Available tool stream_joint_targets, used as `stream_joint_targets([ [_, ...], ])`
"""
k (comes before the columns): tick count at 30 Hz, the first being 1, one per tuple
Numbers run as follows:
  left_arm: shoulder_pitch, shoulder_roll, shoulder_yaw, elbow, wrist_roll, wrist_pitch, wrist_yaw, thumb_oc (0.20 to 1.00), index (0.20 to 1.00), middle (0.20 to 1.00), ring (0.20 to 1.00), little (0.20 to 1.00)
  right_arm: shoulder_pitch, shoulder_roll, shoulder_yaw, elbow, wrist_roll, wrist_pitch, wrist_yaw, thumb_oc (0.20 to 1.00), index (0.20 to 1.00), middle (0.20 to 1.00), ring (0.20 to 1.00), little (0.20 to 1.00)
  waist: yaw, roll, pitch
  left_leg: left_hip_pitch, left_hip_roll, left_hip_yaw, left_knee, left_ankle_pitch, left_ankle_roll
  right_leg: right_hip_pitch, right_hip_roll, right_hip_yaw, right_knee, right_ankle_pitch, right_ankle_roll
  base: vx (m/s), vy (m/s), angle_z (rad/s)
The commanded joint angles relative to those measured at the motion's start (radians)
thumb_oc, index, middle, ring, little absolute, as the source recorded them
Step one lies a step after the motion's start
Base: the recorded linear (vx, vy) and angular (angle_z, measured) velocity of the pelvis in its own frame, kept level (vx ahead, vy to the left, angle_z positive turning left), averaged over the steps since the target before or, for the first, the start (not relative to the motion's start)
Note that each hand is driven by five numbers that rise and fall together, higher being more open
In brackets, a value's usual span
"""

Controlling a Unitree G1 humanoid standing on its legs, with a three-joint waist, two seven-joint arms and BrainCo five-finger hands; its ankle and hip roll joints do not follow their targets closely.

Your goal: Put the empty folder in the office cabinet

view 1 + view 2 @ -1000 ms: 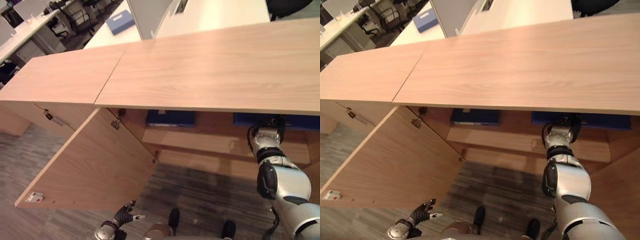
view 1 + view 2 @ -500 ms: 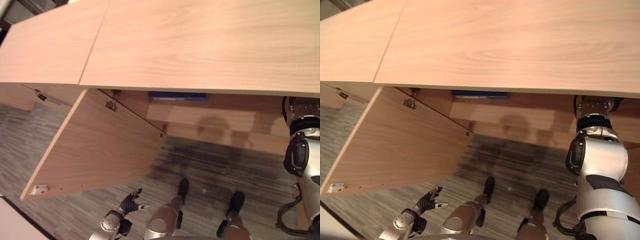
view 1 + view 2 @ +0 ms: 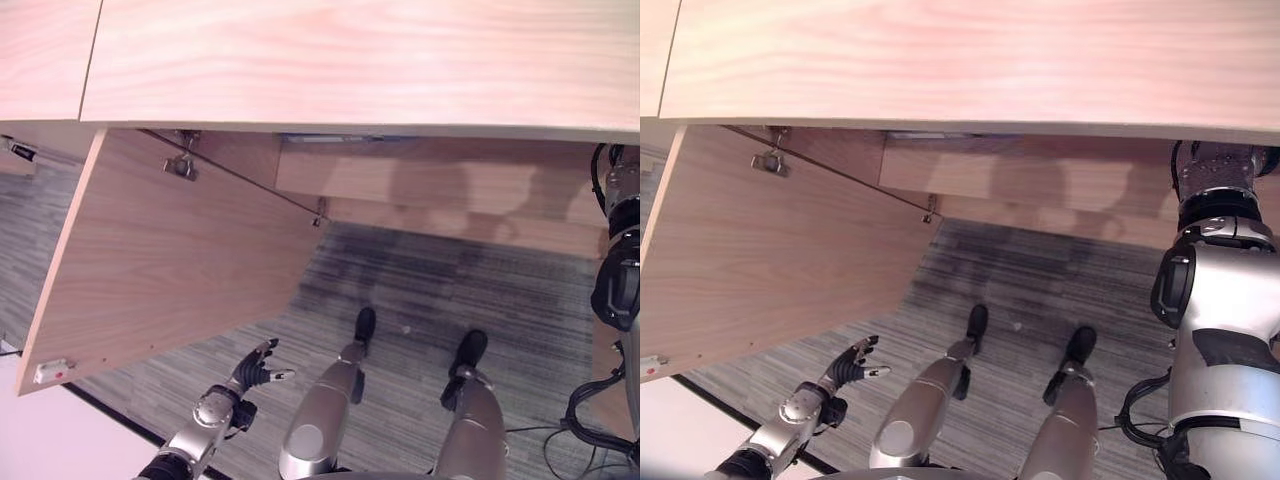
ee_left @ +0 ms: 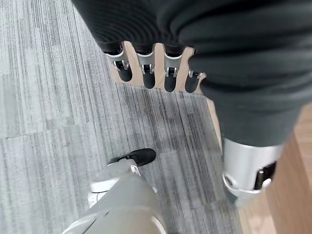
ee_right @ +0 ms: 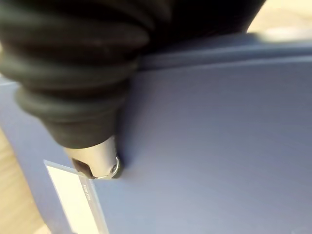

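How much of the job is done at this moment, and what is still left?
Done: the cabinet door stands open. In hand: the right arm reaches in under the cabinet top, and the right hand lies against the blue folder; its grip is hidden. The left hand hangs open, idle, above the floor. Left: releasing the folder and withdrawing the arm.

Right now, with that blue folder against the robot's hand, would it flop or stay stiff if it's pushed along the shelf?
Probably stiff: the blue folder shows a flat, unbent face with a straight edge beside the right hand. Its surface looks smooth, so it may slide easily, perhaps slipping under the fingers. If it's empty, it's likely light for its size. The left hand hangs open near the cabinet door.
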Motion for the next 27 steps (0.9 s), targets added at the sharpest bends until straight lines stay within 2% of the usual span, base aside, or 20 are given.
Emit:
stream_joint_targets([
  [1,0.019,0.041,-0.02,-0.018,-0.037,-0.013,0.021,1.0,1.0,1.0,1.0,1.0,-0.052,-0.07,0.097,-0.058,-0.064,-0.035,0.032,0.2,0.2,0.2,0.2,0.2,0.018,0.015,-0.019,-0.057,0.052,-0.027,0.175,-0.151,-0.031,0.006,0.008,0.073,0.152,-0.182,0.085,0.03,-0.056,0.05],
  [4,0.009,0.047,0.01,-0.025,-0.073,-0.016,0.062,1.0,1.0,1.0,1.0,1.0,-0.066,-0.092,0.098,-0.049,-0.062,-0.035,0.015,0.2,0.2,0.2,0.2,0.2,0.01,0.006,0.003,-0.176,0.035,-0.062,0.327,-0.214,-0.02,-0.095,-0.015,0.084,0.302,-0.242,0.077,0.03,-0.066,0.12],
  [7,0.004,0.05,0.02,-0.04,-0.094,-0.019,0.072,1.0,1.0,1.0,1.0,1.0,-0.059,-0.104,0.098,-0.06,-0.054,-0.04,0.012,0.2,0.2,0.2,0.2,0.2,0.003,0.002,0.007,-0.225,0.022,-0.074,0.38,-0.235,-0.02,-0.134,-0.023,0.088,0.349,-0.271,0.069,0.03,-0.026,0.14],
  [13,0.004,0.064,0.021,-0.066,-0.097,-0.022,0.076,1.0,1.0,1.0,1.0,1.0,-0.051,-0.115,0.102,-0.057,-0.053,-0.034,0.015,0.2,0.2,0.2,0.2,0.2,0.004,0.003,0.003,-0.292,0.006,-0.083,0.411,-0.247,-0.016,-0.211,-0.029,0.1,0.403,-0.284,0.067,0.01,0.001,0.09],
  [18,0.012,0.066,0.016,-0.069,-0.094,-0.018,0.076,1.0,1.0,1.0,1.0,1.0,-0.046,-0.085,0.094,-0.042,-0.046,-0.03,0.008,0.2,0.2,0.2,0.2,0.2,0.008,0.012,-0.004,-0.328,-0.005,-0.081,0.396,-0.238,-0.015,-0.256,-0.032,0.107,0.412,-0.287,0.066,0.0,0.013,0.02],
  [27,0.042,0.073,0.015,-0.062,-0.071,-0.01,0.057,1.0,1.0,1.0,1.0,1.0,-0.086,-0.088,0.089,-0.042,-0.027,-0.037,0.003,0.2,0.2,0.2,0.2,0.2,0.025,0.029,-0.034,-0.301,-0.011,-0.076,0.325,-0.213,-0.022,-0.247,-0.042,0.114,0.392,-0.284,0.07,0.01,0.011,0.02],
])
